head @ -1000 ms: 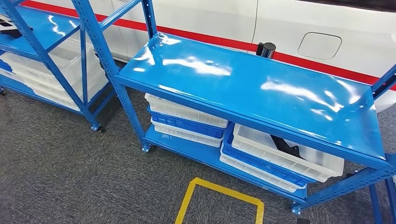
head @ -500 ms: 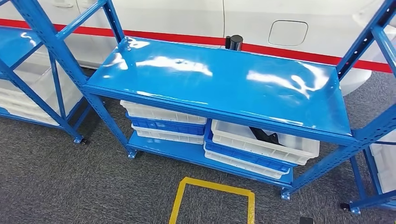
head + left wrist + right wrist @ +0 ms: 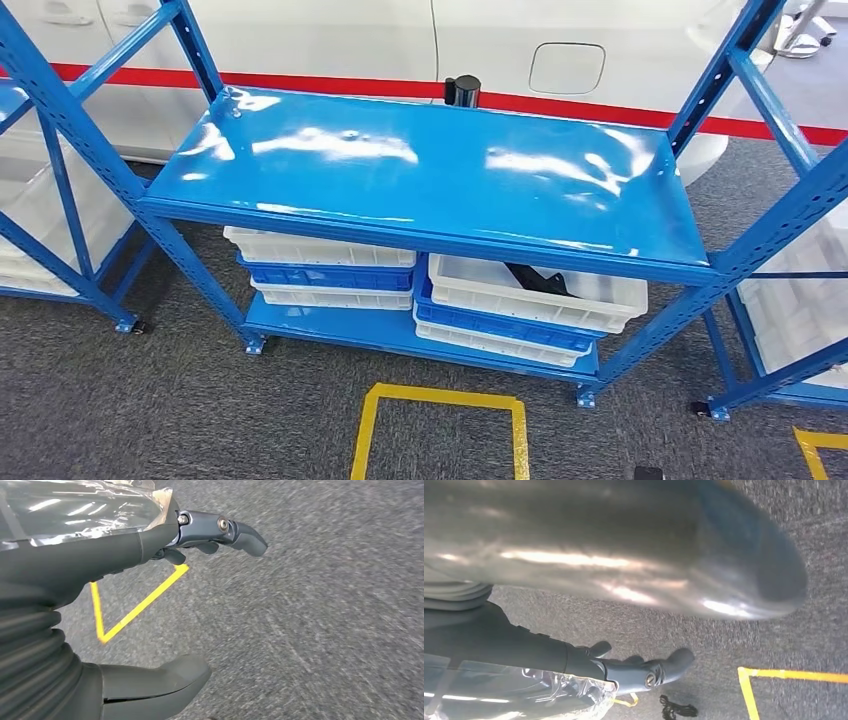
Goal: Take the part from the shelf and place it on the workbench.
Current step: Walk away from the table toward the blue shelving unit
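Observation:
A black part (image 3: 538, 279) lies in a white bin (image 3: 530, 300) on the lower level of the blue shelf (image 3: 430, 170), right of its middle. The glossy top board of the shelf is bare. My left hand (image 3: 125, 555) hangs over the grey carpet with its fingers (image 3: 235, 530) stretched out and its thumb (image 3: 160, 685) apart, holding nothing. My right hand (image 3: 524, 647) also hangs above the carpet, its fingers (image 3: 649, 672) extended and nothing in them.
White and blue bins (image 3: 320, 265) are stacked on the lower left of the shelf. More blue racks stand at the left (image 3: 60, 180) and right (image 3: 790, 200). A yellow floor square (image 3: 440, 400) lies before the shelf. Behind is a white vehicle (image 3: 330, 40) and a black cylinder (image 3: 462, 91).
The whole picture has shifted: the camera has turned, so the shelf now sits centred and square-on. The bins and the black part keep their places on the shelf.

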### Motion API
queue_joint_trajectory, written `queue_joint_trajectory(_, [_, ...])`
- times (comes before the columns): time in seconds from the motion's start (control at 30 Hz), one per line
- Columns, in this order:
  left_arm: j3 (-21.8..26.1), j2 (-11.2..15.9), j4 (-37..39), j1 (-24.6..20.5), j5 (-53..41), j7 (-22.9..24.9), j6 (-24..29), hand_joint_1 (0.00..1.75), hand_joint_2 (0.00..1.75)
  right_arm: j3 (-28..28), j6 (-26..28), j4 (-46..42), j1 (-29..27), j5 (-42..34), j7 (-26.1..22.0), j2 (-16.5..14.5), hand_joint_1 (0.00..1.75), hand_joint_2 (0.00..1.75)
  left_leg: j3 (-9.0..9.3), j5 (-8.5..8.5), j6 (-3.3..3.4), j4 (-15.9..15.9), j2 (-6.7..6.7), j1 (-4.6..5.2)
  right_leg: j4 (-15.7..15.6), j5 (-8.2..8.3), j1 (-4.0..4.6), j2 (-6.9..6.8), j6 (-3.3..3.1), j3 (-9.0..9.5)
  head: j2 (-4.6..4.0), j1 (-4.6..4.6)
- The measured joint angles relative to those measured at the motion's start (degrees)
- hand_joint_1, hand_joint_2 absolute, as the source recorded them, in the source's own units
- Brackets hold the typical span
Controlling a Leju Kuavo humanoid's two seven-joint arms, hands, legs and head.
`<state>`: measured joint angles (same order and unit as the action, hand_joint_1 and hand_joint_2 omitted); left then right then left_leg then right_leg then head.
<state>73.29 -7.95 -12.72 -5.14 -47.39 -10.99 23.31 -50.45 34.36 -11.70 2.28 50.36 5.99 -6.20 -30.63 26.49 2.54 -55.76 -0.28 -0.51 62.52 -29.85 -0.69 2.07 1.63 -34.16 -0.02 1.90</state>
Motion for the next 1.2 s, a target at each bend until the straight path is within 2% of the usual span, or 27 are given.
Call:
queue_joint_trajectory(0.07, [0.07, 0.03, 0.01, 0.1, 0.09, -0.04, 0.03, 0.0, 1.75, 0.0, -0.03, -0.01, 0.11, 0.04, -0.07, 0.19, 0.0, 0.0, -0.18, -0.04, 0.21, 0.01, 1.03, 0.03, 7.66, -3.12, -0.07, -1.03, -0.22, -3.75, 0.0, 0.14])
queue_joint_trajectory(0.1, [0.08, 0.02, 0.02, 0.13, 0.13, -0.06, 0.03, 0.0, 1.75, 0.0, -0.05, -0.01, 0.04, 0.04, -0.09, 0.26, 0.0, 0.0, -0.25, -0.03, 0.2, -0.02, 1.53, 0.03, 10.17, -3.82, -0.16, -1.23, -0.04, -4.88, 0.0, 0.14])
queue_joint_trajectory(0.13, [0.09, 0.01, 0.04, 0.14, 0.19, -0.1, 0.03, 0.0, 1.75, 0.0, -0.08, -0.01, -0.06, 0.05, -0.13, 0.3, 0.0, 0.0, -0.28, -0.02, 0.17, -0.06, 2.0, 0.01, 10.67, -3.65, -0.3, -1.4, 0.39, -4.96, 0.01, 0.14])
queue_joint_trajectory(0.23, [0.1, -0.07, 0.08, 0.13, 0.32, -0.17, 0.01, 0.0, 1.75, 0.0, -0.09, -0.01, -0.2, 0.07, -0.29, 0.4, 0.0, 0.0, -0.25, 0.08, 0.0, -0.21, 2.86, -0.07, 5.88, -1.21, -0.67, -1.88, 1.65, -2.21, 0.01, 0.15])
queue_joint_trajectory(0.4, [0.11, -0.07, 0.09, 0.13, 0.33, -0.19, 0.01, 0.0, 1.75, 0.0, -0.09, -0.01, -0.18, 0.07, -0.32, 0.42, 0.0, 0.0, -0.23, 0.11, -0.06, -0.26, 3.02, -0.1, 4.06, -0.51, -0.73, -2.07, 1.89, -1.21, 0.0, 0.15])
queue_joint_trajectory(0.47, [0.11, -0.08, 0.11, 0.13, 0.33, -0.27, -0.01, 0.0, 1.75, 0.0, -0.08, -0.01, -0.13, 0.13, -0.43, 0.5, 0.0, 0.0, -0.2, 0.24, -0.26, -0.44, 3.27, -0.12, 0.41, 0.66, -0.83, -2.95, 2.26, 0.83, 0.0, 0.15])
queue_joint_trajectory(0.5, [0.11, -0.05, 0.13, 0.13, 0.33, -0.38, -0.01, 0.0, 1.31, 0.0, -0.06, -0.01, -0.07, 0.3, -0.53, 0.54, 0.0, 0.0, -0.2, 0.43, -0.62, -0.66, 3.57, 0.03, -1.92, 1.19, -0.8, -3.52, 2.07, 2.05, 0.0, 0.07])
queue_joint_trajectory(0.53, [0.11, -0.04, 0.14, 0.1, 0.37, -0.53, -0.03, 0.0, 0.87, 0.03, 0.05, 0.01, -0.1, 0.95, -0.49, 0.56, 0.0, 0.0, -0.08, 0.56, -1.19, -0.75, 4.04, 0.08, -3.97, 1.7, -0.67, -3.86, 1.58, 3.04, 0.0, 0.0])
queue_joint_trajectory(0.6, [0.11, -0.01, 0.17, 0.05, 0.44, -0.86, -0.11, 0.0, 0.87, 0.09, 0.34, 0.04, -0.27, 2.23, -0.15, 0.54, 0.0, 0.0, 0.04, 0.71, -1.03, -0.81, 4.49, 0.1, -5.47, 2.01, -0.39, -3.69, 0.26, 3.76, 0.0, -0.36])
queue_joint_trajectory(0.63, [0.13, -0.03, 0.19, 0.03, 0.49, -0.94, -0.16, 0.0, 1.31, 0.13, 0.47, 0.05, -0.39, 2.76, 0.05, 0.52, 0.0, 0.0, 0.11, 0.59, -0.64, -0.69, 4.51, -0.04, -5.49, 2.11, -0.3, -3.44, -0.07, 3.78, 0.0, -0.46])
queue_joint_trajectory(0.67, [0.14, -0.03, 0.19, 0.03, 0.51, -0.98, -0.21, 0.0, 1.75, 0.13, 0.52, 0.05, -0.43, 2.85, 0.09, 0.52, 0.0, 0.0, 0.06, 0.52, 0.0, -0.69, 4.35, -0.09, -5.49, 2.15, -0.29, -3.39, -0.12, 3.87, 0.0, -0.57])
queue_joint_trajectory(0.77, [0.24, -0.07, 0.21, 0.05, 0.69, -0.93, -0.23, 0.0, 1.75, 0.13, 0.52, 0.05, -0.39, 2.97, -0.03, 0.5, 0.0, 0.0, 0.03, 0.3, -0.06, -0.55, 4.27, -0.17, -5.48, 2.12, -0.07, -3.46, -0.18, 3.84, 0.0, -0.6])
queue_joint_trajectory(0.83, [0.44, -0.1, 0.21, 0.05, 0.94, -0.89, -0.23, 0.0, 1.75, 0.13, 0.52, 0.05, -0.36, 2.97, -0.08, 0.51, 0.0, 0.87, 0.03, 0.18, -0.72, -0.42, 4.23, -0.22, -5.47, 2.11, 0.03, -3.51, -0.2, 3.81, 0.0, -0.6])
queue_joint_trajectory(0.9, [0.62, -0.14, 0.21, 0.06, 1.18, -0.84, -0.23, 0.0, 1.75, 0.13, 0.51, 0.05, -0.35, 2.98, -0.15, 0.6, 0.0, 1.75, 0.02, 0.11, -1.72, -0.3, 4.21, -0.27, -5.44, 2.11, 0.09, -3.54, -0.21, 3.75, 0.0, -0.6])
queue_joint_trajectory(0.93, [0.67, -0.16, 0.21, 0.06, 1.23, -0.8, -0.22, 0.0, 1.75, 0.13, 0.5, 0.05, -0.34, 3.0, -0.22, 0.64, 0.0, 1.75, 0.01, 0.1, -2.11, -0.27, 4.21, -0.29, -5.44, 2.11, 0.1, -3.55, -0.22, 3.73, 0.0, -0.6])
queue_joint_trajectory(1.0, [0.78, -0.23, 0.21, 0.05, 1.34, -0.7, -0.21, 0.0, 1.75, 0.13, 0.46, 0.05, -0.31, 3.04, -0.48, 0.69, 0.0, 1.75, 0.0, 0.12, -2.45, -0.26, 4.2, -0.27, -5.43, 2.11, 0.09, -3.57, -0.21, 3.72, 0.0, -0.6])
queue_joint_trajectory(1.2, [1.37, -0.36, 0.21, 0.05, 2.3, -0.73, -1.07, 0.0, 1.75, 0.14, 0.31, 0.05, -0.15, 3.1, -1.33, 0.69, 0.0, 1.75, -0.09, 0.16, -2.48, -0.38, 4.17, 0.12, -5.44, 2.15, -0.19, -3.63, -0.15, 3.72, 0.0, -0.59])
